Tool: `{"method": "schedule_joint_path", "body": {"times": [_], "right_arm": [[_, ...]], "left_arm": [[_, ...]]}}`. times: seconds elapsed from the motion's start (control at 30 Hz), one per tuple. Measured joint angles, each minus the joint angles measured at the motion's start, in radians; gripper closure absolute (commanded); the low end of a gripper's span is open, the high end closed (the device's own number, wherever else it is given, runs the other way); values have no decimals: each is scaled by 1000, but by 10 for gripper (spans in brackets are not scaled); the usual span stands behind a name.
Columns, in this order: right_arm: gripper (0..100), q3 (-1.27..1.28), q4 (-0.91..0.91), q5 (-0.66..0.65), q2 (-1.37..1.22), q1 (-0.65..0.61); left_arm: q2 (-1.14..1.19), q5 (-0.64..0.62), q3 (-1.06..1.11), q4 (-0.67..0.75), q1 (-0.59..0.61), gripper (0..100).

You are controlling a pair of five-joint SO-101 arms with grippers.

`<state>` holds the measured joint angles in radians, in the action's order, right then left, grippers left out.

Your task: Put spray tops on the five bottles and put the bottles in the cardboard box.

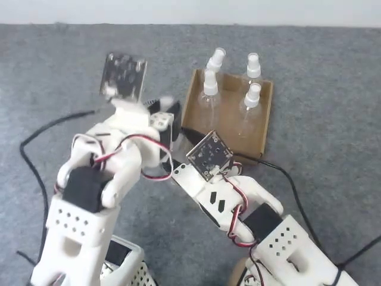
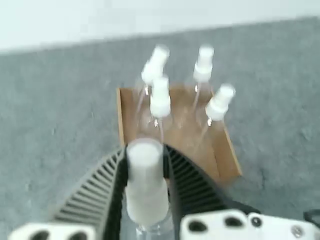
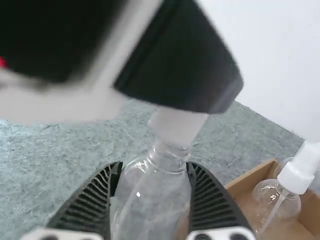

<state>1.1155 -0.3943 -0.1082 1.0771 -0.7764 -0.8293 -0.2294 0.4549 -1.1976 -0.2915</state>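
Holds the clear bottle [image 3: 150, 205] just beside the cardboard box [image 1: 263, 131], right gripper [image 3: 155, 170] closed around its shoulder, left gripper [image 2: 145, 152] pinched on the white spray top [image 2: 145, 182] above; looks light, thin-walled and slick, so favours a gentle grip on the body.

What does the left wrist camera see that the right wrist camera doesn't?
Left wrist view's extras: all four capped bottles standing in the cardboard box, and the left gripper squeezing the spray top. Right wrist view's extras: the clear bottle under that spray top, held by the right gripper. Both share: the spray top, a piece of the cardboard box, and a capped bottle inside it.
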Motion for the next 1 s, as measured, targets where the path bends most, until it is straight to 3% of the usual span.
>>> {"method": "schedule_joint_path", "body": {"times": [0.13, 0.47, 0.63, 1.0], "right_arm": [[993, 3, -2, 0, -2, -2], [993, 20, -2, 2, -2, 9], [993, 20, -2, 2, -2, 9], [993, 21, -2, 2, 0, 11]], "left_arm": [[-54, 20, 68, 8, 0, 915], [-54, 32, 86, 58, -28, 917], [-52, 34, 87, 58, -28, 859], [-52, 34, -132, -41, 14, 855]]}}
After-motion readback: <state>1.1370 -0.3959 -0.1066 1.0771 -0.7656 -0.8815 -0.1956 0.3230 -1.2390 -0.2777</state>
